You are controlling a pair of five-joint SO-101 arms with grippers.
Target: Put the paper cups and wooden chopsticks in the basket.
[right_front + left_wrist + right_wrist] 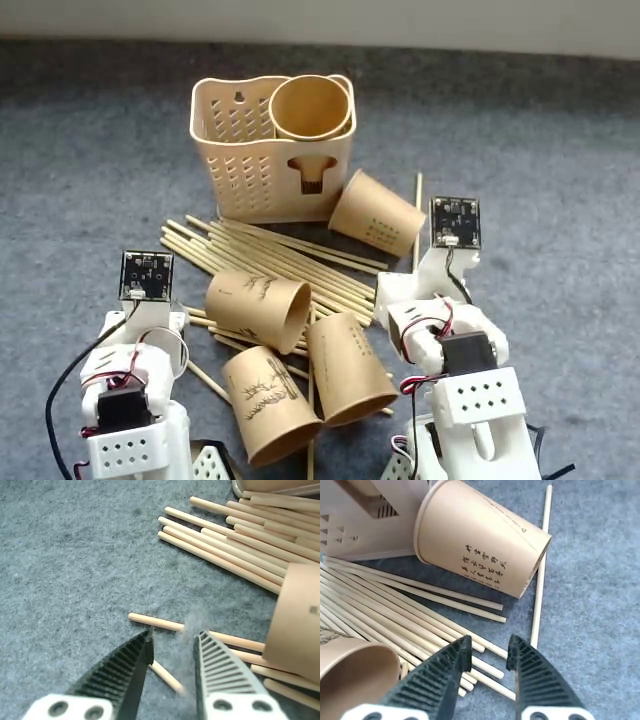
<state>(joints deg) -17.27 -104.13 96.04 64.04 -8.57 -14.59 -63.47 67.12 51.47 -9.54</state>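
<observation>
Soft, even light across the carpet, dimmer along its far edge. The cups throw only faint, soft-edged shadows tight beneath them. There's a darker patch under the tipped cup beside the basket. A hazy smear sits between the left jaws, blurring the chopstick there.

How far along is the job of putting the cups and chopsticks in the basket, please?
Done: one cup stands in the basket. In hand: nothing; the left hand and right hand are both open and empty. Left: four cups lying on the carpet, and the pile of chopsticks beside them.
</observation>
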